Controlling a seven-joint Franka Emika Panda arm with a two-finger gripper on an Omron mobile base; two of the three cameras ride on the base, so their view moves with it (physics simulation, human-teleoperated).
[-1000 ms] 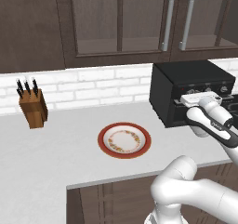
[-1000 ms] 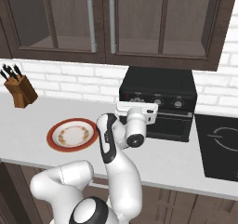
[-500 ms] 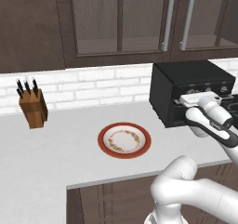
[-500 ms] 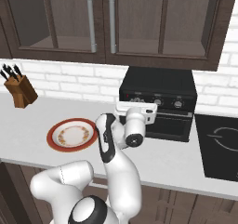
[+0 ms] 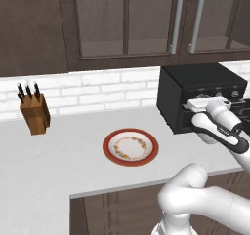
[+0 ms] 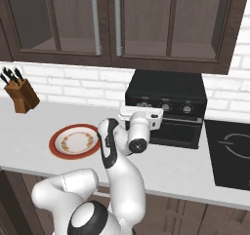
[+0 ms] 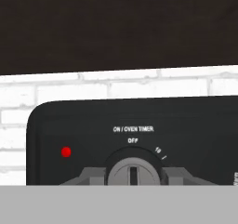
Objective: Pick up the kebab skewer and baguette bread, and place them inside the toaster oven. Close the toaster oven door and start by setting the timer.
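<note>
Late stage. Oven (image 6: 166,113) at back of desk (image 6: 185,168), door (image 6: 176,131) looks shut. Plate (image 5: 130,147) bare; skewer, bread presumably inside oven, hidden. Fingers (image 7: 170,177) set narrow either side of timer knob (image 7: 134,172), pointer at OFF. Left: turn timer. Fingers' contact with knob hard to judge; knob cut off below.

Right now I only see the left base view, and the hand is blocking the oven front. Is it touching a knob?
Observer: Yes. In the hand view the gripper has a finger against each side of a round grey timer knob.
Operator: How do you know it's the timer one?
Observer: The label just above it reads ON / OVEN TIMER.
Operator: Did it get turned yet?
Observer: Not that I can see. The knob's slot points straight at the OFF mark.
</note>
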